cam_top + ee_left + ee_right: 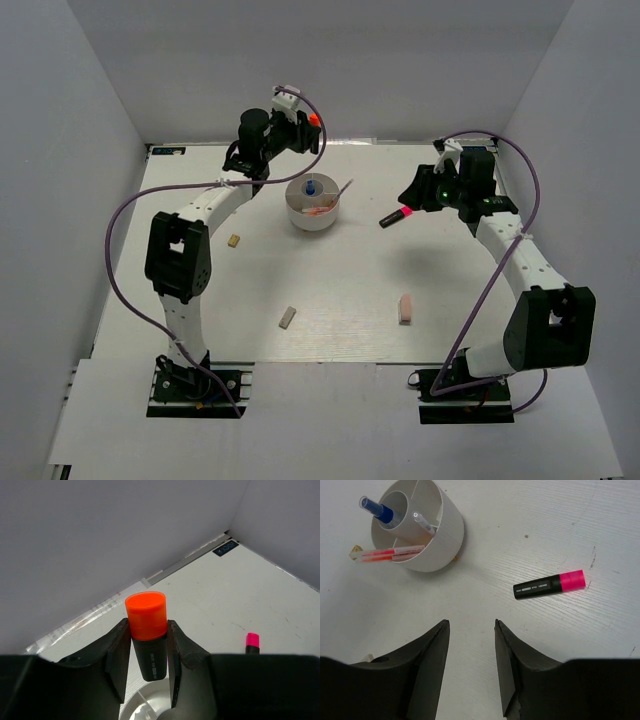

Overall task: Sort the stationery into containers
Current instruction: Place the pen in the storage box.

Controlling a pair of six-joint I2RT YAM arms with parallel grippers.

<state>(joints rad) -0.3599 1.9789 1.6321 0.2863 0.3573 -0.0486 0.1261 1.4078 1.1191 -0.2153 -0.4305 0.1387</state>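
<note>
My left gripper is shut on a black highlighter with an orange cap and holds it cap up, above the rim of the round white tub. The tub's rim shows below the fingers in the left wrist view. The tub holds a blue-capped bottle, pink pens and a clear grey pen. A black highlighter with a pink cap lies on the table right of the tub. My right gripper is open and empty, hovering near it.
A beige eraser lies left of the tub. A grey eraser and a pink eraser lie nearer the front. White walls close the table on three sides.
</note>
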